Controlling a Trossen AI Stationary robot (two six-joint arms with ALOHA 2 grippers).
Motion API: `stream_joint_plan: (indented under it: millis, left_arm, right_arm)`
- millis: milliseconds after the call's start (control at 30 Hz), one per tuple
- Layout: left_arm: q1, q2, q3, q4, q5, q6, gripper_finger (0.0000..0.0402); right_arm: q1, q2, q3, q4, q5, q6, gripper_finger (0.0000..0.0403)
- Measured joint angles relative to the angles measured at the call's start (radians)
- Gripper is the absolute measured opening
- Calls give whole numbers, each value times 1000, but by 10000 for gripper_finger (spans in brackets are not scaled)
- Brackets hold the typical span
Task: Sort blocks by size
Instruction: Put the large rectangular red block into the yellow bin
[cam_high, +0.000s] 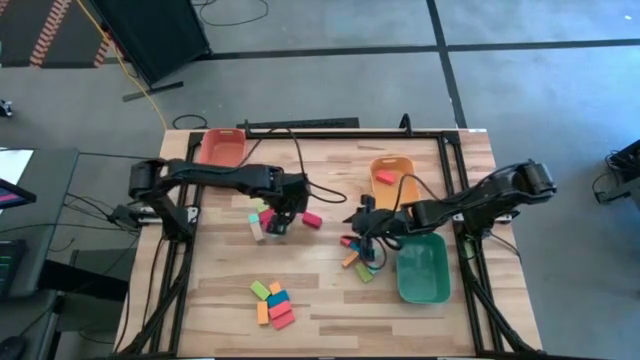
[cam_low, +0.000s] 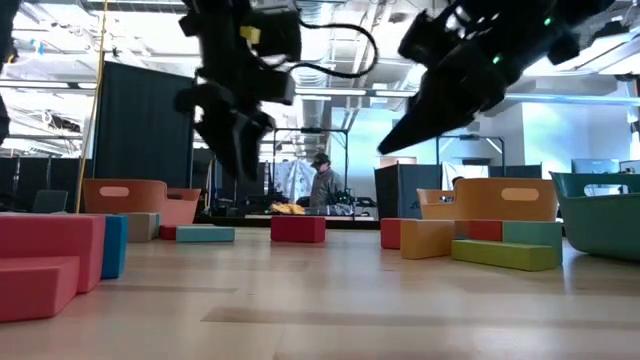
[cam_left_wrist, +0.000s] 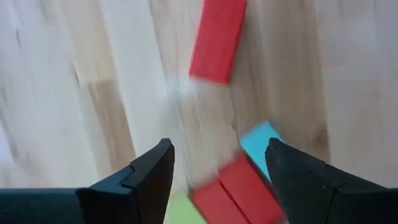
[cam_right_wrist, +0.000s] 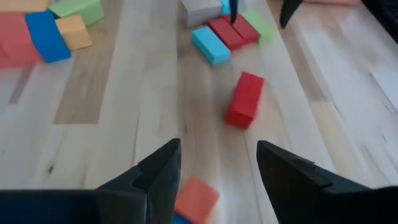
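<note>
My left gripper (cam_high: 282, 222) (cam_left_wrist: 219, 155) hangs open above a small cluster of blocks (cam_high: 262, 220) left of the table's middle: two red ones (cam_left_wrist: 239, 196), a teal one (cam_left_wrist: 264, 140) and a green one. It touches none of them. A lone red block (cam_high: 311, 220) (cam_left_wrist: 217, 40) lies flat just to the right. My right gripper (cam_high: 362, 240) (cam_right_wrist: 217, 155) is open too, slanting down over a second cluster (cam_high: 358, 255), with an orange-red block (cam_right_wrist: 196, 198) below its fingers. A third group (cam_high: 272, 302) lies near the front edge.
A red-orange tray (cam_high: 222, 147) stands at the far left. At the far right an orange tray (cam_high: 393, 190) holds a red block (cam_high: 385, 177). A green tray (cam_high: 422, 268) sits beside the right cluster. Bare wood lies between the clusters.
</note>
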Motion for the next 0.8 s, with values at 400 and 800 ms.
stream_joint_plan:
  millis: [400,800]
  left_arm:
    - [-76,-372,-299,92,-63,-232,242]
    - [-238,-575,-485,258,-84,-393,242]
  right_arm:
    - [-90,228,68,204,0,27,240]
    - [-113,418,291,89,0,22,240]
